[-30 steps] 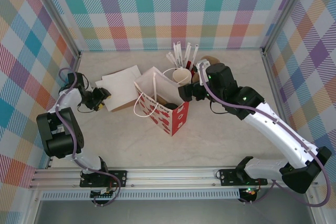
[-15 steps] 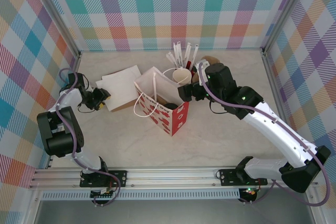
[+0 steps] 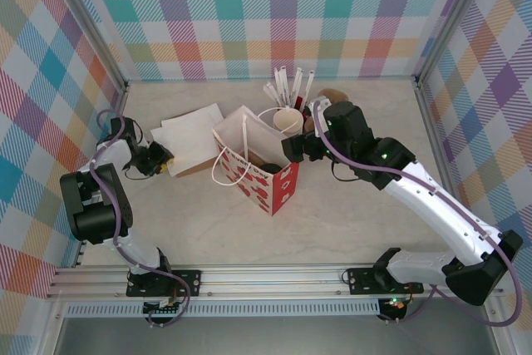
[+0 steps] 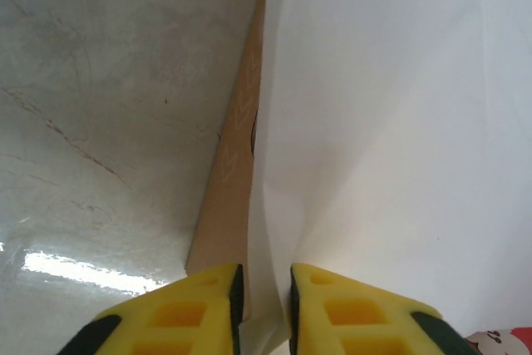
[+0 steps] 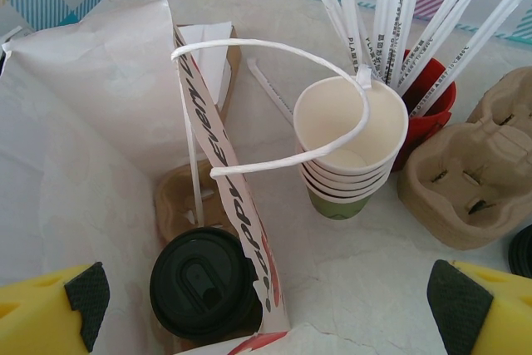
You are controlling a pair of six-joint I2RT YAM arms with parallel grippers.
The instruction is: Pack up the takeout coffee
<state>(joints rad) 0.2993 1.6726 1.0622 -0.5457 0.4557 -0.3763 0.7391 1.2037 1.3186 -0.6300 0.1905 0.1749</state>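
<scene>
Coffee seems packed: the black-lidded takeout coffee cup [image 5: 204, 288] sits in the red-and-white paper bag [image 5: 83, 147], below the right gripper [image 5: 266, 309] and its wide-open jaws. The left gripper [image 4: 264, 276] has its jaws pinched on a flat white paper sheet [image 4: 391, 122]; next, I'd judge, lift it cleanly bagward

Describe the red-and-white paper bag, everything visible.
The red-and-white paper carrier bag stands upright and open on the pale table, near its middle. Red printed outside, plain white inside, thin white loop handles. Inside sit a black-lidded cup and brown cardboard. A stack of paper cups stands close beside it.
</scene>
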